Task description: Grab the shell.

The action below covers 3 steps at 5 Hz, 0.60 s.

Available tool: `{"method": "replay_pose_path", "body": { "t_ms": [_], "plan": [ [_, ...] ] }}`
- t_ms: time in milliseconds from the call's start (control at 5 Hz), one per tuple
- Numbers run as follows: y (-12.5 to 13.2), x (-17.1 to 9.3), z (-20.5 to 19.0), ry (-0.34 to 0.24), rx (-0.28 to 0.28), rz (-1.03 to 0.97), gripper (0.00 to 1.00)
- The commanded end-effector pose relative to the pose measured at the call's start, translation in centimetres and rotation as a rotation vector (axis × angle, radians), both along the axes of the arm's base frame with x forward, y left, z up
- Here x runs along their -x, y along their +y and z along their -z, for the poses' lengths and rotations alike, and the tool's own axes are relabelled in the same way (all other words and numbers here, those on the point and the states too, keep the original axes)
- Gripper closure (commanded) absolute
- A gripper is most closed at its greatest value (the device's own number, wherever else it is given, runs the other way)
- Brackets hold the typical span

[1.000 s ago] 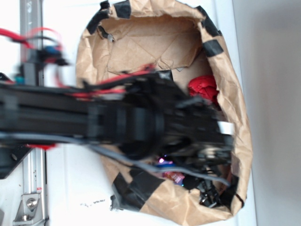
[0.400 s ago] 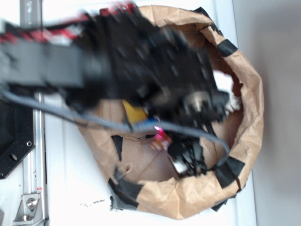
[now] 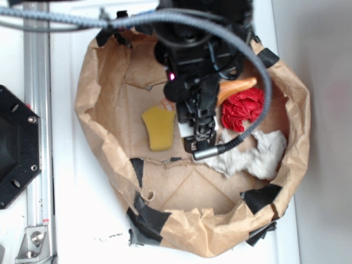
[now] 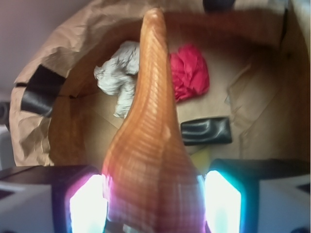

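The shell (image 4: pixel 150 145) is glossy amber-brown, with a ridged bulbous body and a long point. In the wrist view it fills the gap between my gripper's (image 4: pixel 154 208) two lit pads (image 4: pixel 87 208) and touches both; its point aims away over the bag floor. In the exterior view only its orange tip (image 3: pixel 237 87) sticks out from under my gripper (image 3: pixel 212 94), above the red cloth. The gripper is shut on the shell.
All of this lies inside a brown paper bag (image 3: pixel 88 93) with black tape patches (image 4: pixel 206 131). In it are a yellow sponge (image 3: pixel 159 127), a red cloth (image 3: pixel 242 108) and a grey-white paper wad (image 3: pixel 256 157). A metal rail (image 3: pixel 36 66) and a black base plate (image 3: pixel 14 148) stand at the left.
The arm has swung from across the middle of the view to the top. The bag's inside now shows, and the shell's tip sticks out from the gripper.
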State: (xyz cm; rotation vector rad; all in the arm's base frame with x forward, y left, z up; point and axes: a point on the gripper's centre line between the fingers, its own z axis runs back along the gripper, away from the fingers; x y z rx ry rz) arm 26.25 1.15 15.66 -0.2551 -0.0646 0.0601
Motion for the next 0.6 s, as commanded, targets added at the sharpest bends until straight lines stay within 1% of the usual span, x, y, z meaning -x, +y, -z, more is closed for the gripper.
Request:
{"method": "replay_pose_path", "body": {
  "t_ms": [0, 200, 400],
  "plan": [
    [-2.36, 0.49, -1.47, -0.13, -0.296, 0.234, 1.0],
    [-2.53, 0.6, -0.82, -0.17, -0.353, 0.235, 1.0],
    [-2.24, 0.61, -1.12, -0.172, -0.337, 0.207, 1.0]
  ]
}}
